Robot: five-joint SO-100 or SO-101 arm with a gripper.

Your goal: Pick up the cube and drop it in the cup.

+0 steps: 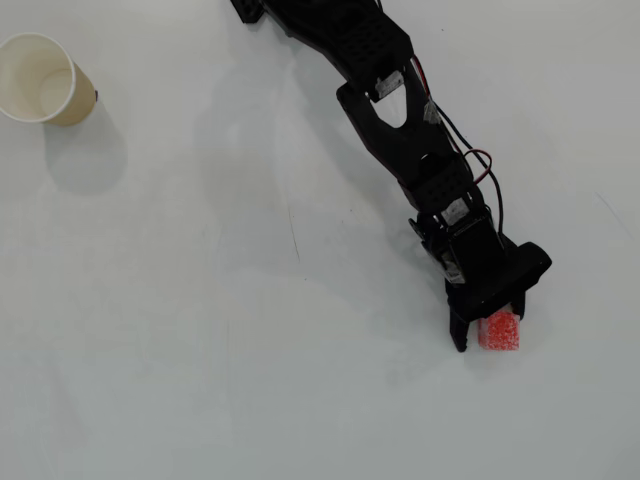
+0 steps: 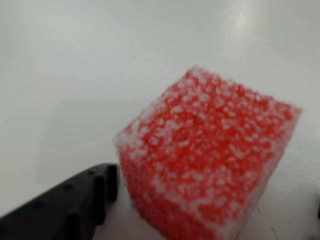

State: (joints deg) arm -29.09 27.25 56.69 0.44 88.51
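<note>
The red speckled cube (image 1: 500, 334) rests on the white table at the lower right of the overhead view. My black gripper (image 1: 490, 330) is lowered over it with one finger on each side, jaws open and close around it. In the wrist view the cube (image 2: 210, 165) fills about a third of the frame. One black finger (image 2: 75, 205) sits just beside its left face, and the other finger barely shows at the right edge. The cream paper cup (image 1: 45, 78) is far off at the upper left, seen from above with its mouth open.
The white table (image 1: 250, 350) spreads between the cube and the cup. The black arm (image 1: 390, 110) reaches in from the top centre, with red and black wires along it.
</note>
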